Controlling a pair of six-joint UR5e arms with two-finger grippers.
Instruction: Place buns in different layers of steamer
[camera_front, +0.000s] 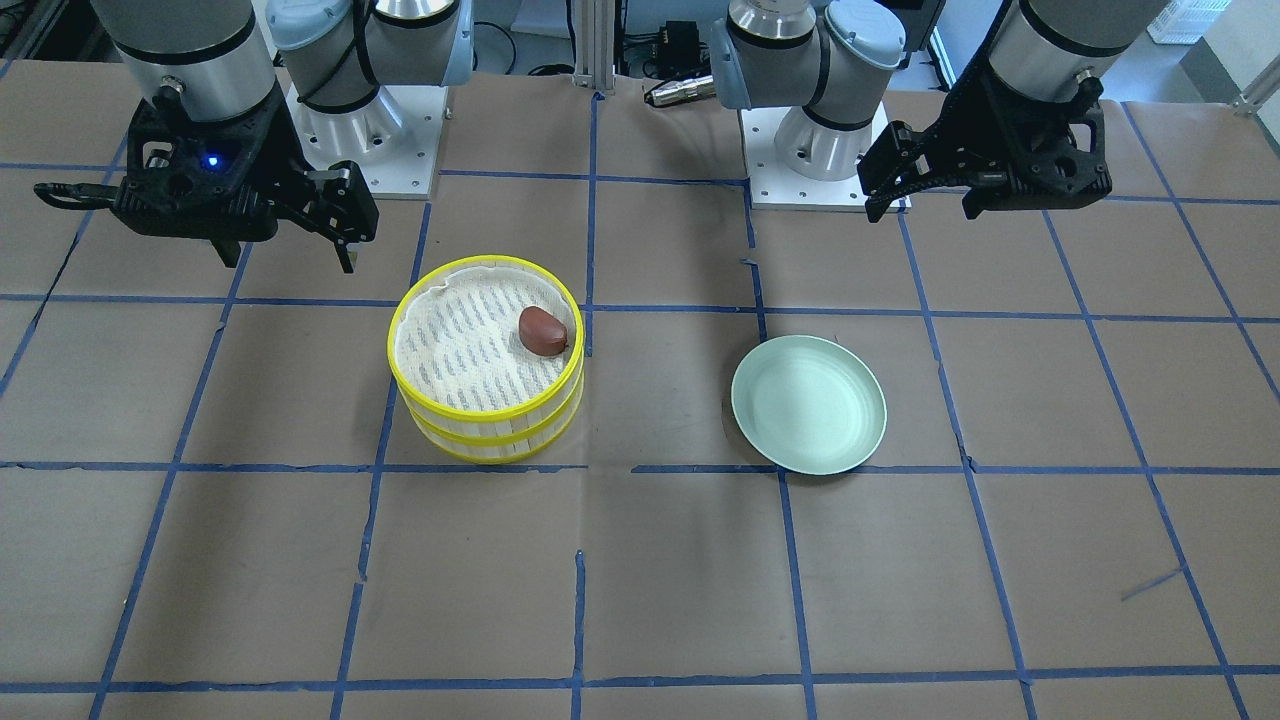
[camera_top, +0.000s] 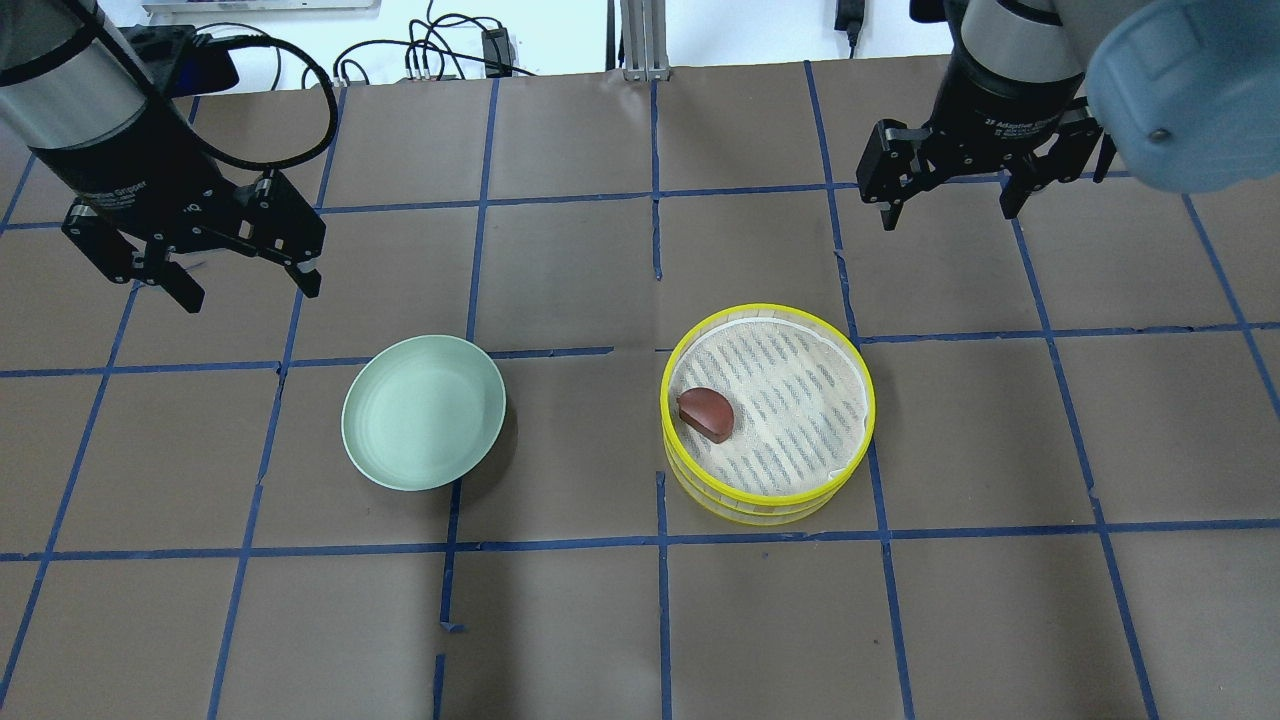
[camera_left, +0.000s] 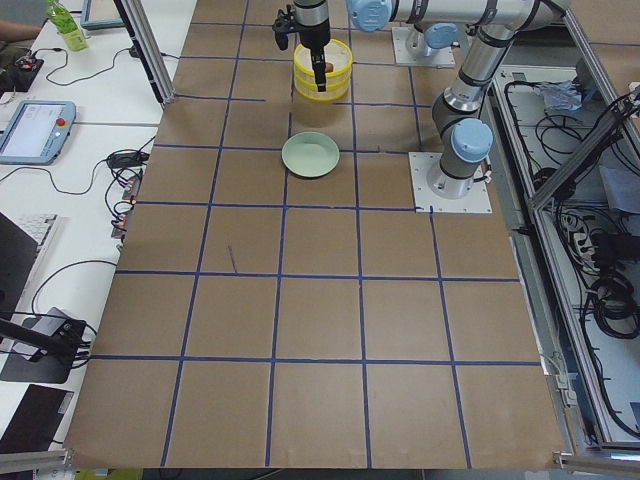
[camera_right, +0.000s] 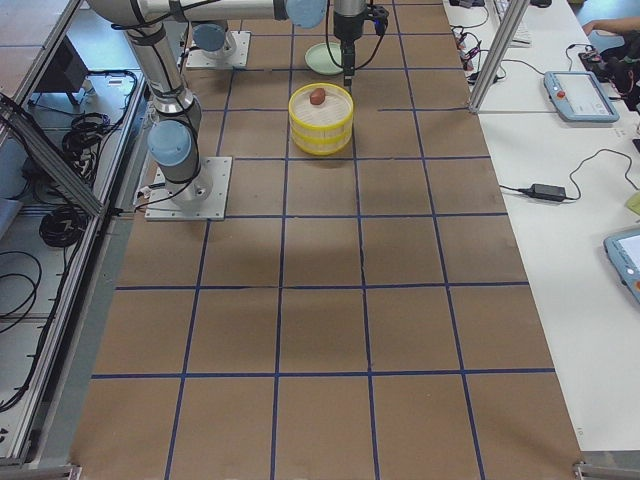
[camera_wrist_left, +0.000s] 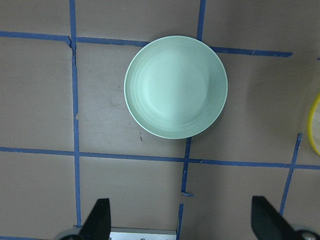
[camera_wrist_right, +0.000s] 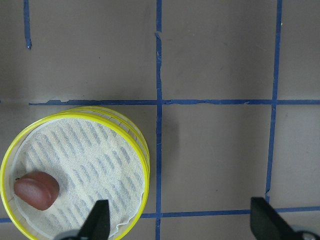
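Note:
The steamer (camera_top: 768, 498) stands as two stacked yellow-rimmed layers on the table. The glossy reddish-brown bun (camera_top: 707, 413) lies on the white liner of the top layer, near its rim; it also shows in the front view (camera_front: 542, 330) and the right wrist view (camera_wrist_right: 36, 190). The white bun is hidden from every view. My right gripper (camera_top: 950, 215) is open and empty, raised beyond the steamer. My left gripper (camera_top: 250, 290) is open and empty, raised beyond the pale green plate (camera_top: 423, 412).
The plate (camera_wrist_left: 175, 86) is empty and lies to the left of the steamer (camera_front: 487, 412) with a gap between them. Brown paper with blue tape lines covers the table. The arm bases (camera_front: 370, 130) stand at the robot's edge.

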